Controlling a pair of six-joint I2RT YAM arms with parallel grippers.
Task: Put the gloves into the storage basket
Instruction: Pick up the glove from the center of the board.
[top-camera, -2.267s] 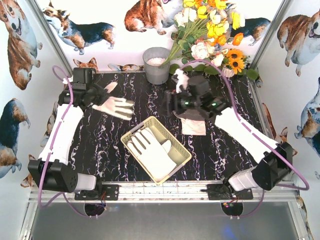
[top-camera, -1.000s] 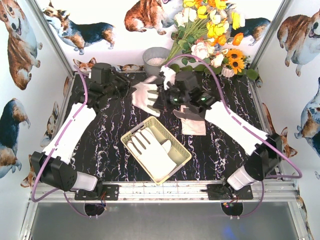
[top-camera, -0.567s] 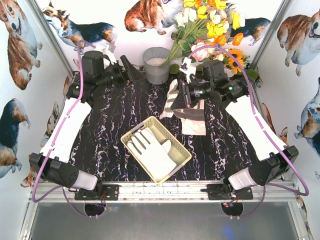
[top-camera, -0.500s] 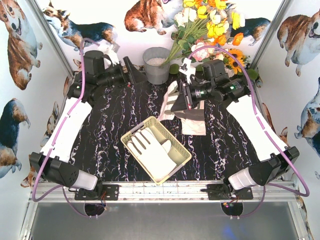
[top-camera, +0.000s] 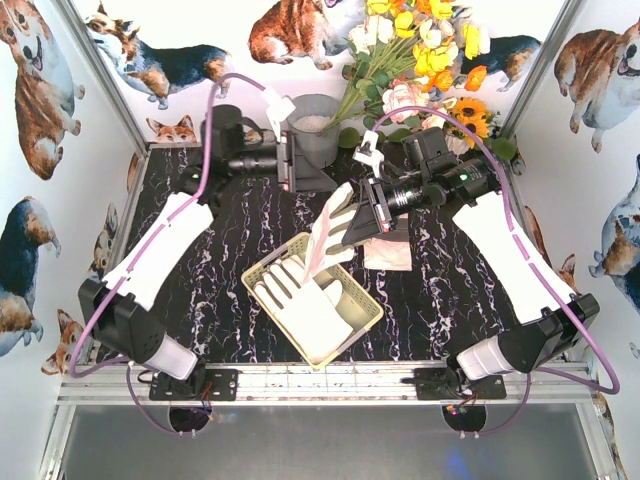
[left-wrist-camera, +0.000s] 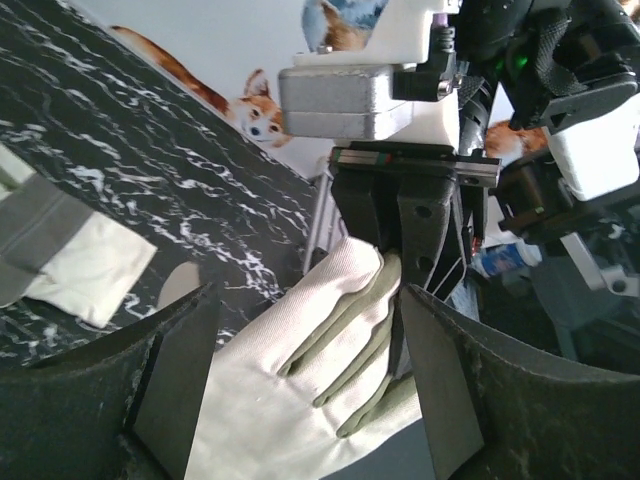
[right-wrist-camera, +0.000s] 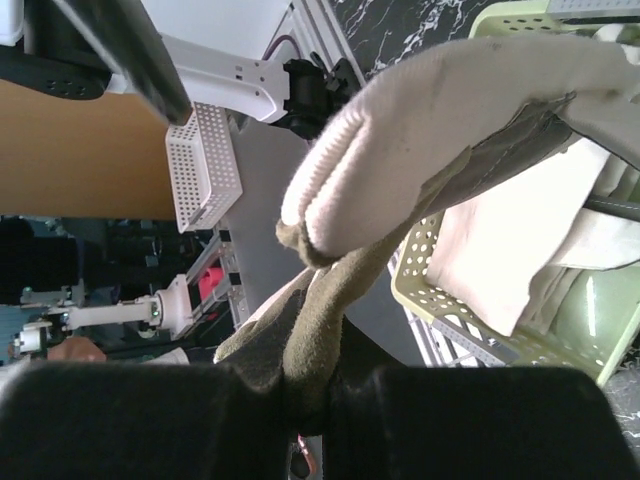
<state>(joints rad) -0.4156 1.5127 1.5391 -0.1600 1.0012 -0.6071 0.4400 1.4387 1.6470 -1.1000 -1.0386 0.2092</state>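
My right gripper (top-camera: 366, 216) is shut on a cream-white glove (top-camera: 329, 236) that hangs over the far corner of the pale yellow-green storage basket (top-camera: 262, 270). In the right wrist view the glove (right-wrist-camera: 450, 110) droops from the right gripper (right-wrist-camera: 315, 400), with the basket (right-wrist-camera: 470, 310) behind it. A second glove (top-camera: 300, 300) lies flat inside the basket. A third glove (top-camera: 388, 255) lies on the table under the right arm. My left gripper (top-camera: 300, 170) is open near the bucket, and the left gripper (left-wrist-camera: 308, 300) faces the held glove (left-wrist-camera: 290, 390) without touching it.
A grey metal bucket (top-camera: 313, 125) stands at the back centre, just behind the left gripper. A bunch of artificial flowers (top-camera: 420, 60) fills the back right corner. The black marbled table (top-camera: 210, 290) has walls printed with corgis on three sides.
A second ago both grippers held the glove; the left one opened and let go. The left arm then swung right toward the bucket, while the right gripper carried the glove to the basket's far corner.
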